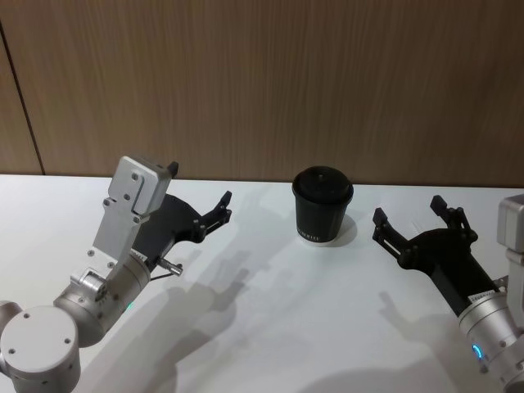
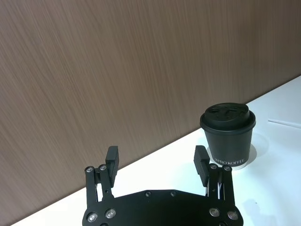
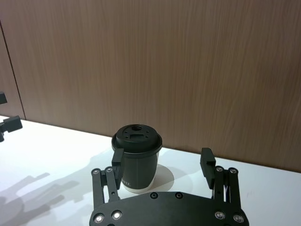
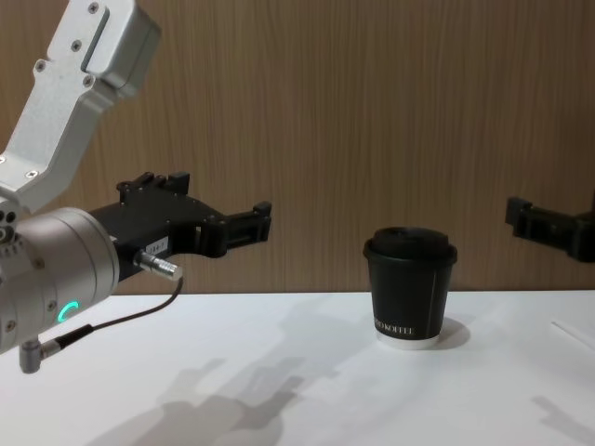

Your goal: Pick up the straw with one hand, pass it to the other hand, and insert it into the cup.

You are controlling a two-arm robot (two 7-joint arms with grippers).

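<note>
The black lidded cup (image 1: 322,211) stands upright at the back middle of the white table; the left wrist view shows the cup (image 2: 228,136) with white lettering. The thin white straw (image 4: 572,334) lies flat on the table to the cup's right, and the left wrist view shows the straw (image 2: 284,123) as a faint line. My left gripper (image 1: 223,208) hovers left of the cup, open and empty (image 2: 156,160). My right gripper (image 1: 409,211) hangs right of the cup, above the straw's area, also open and empty (image 3: 162,162).
A wood-panelled wall (image 1: 262,82) rises right behind the table's back edge. A dark cable (image 4: 112,325) loops under the left wrist. The white tabletop (image 1: 270,327) stretches bare in front of the cup, between the two arms.
</note>
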